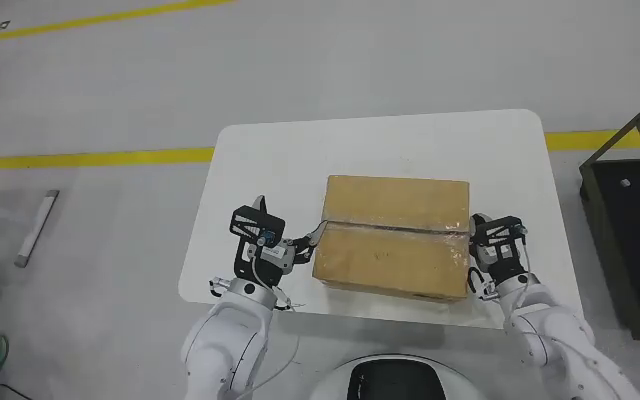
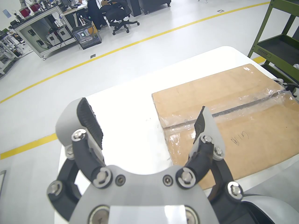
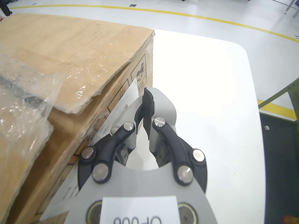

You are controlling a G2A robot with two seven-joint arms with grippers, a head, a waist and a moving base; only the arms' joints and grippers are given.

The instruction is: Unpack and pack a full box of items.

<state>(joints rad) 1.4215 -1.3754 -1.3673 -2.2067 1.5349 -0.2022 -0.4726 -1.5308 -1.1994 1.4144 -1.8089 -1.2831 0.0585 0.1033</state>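
A closed cardboard box [image 1: 397, 235] sits on the white table [image 1: 400, 140], its two top flaps meeting at a dark seam under wrinkled clear tape [image 2: 245, 104]. My left gripper [image 2: 144, 122] is open at the box's left end. One finger [image 2: 202, 123] is over the box [image 2: 233, 122] near the seam, the other finger [image 2: 90, 120] over bare table [image 2: 130, 108]. In the top view the left gripper [image 1: 308, 243] is level with the seam. My right gripper [image 3: 143, 115] is shut on nothing, low against the right side wall of the box [image 3: 70, 47], near a white label [image 3: 127, 96]. From above the right gripper [image 1: 482, 232] is at the box's right end.
A green metal cart [image 1: 610, 230] stands off the table's right side, also seen as the cart [image 2: 278, 40]. Loose clear tape [image 3: 23, 89] puffs up from the box top. Bare table [image 3: 210, 82] stretches beyond the box to the far rounded corner.
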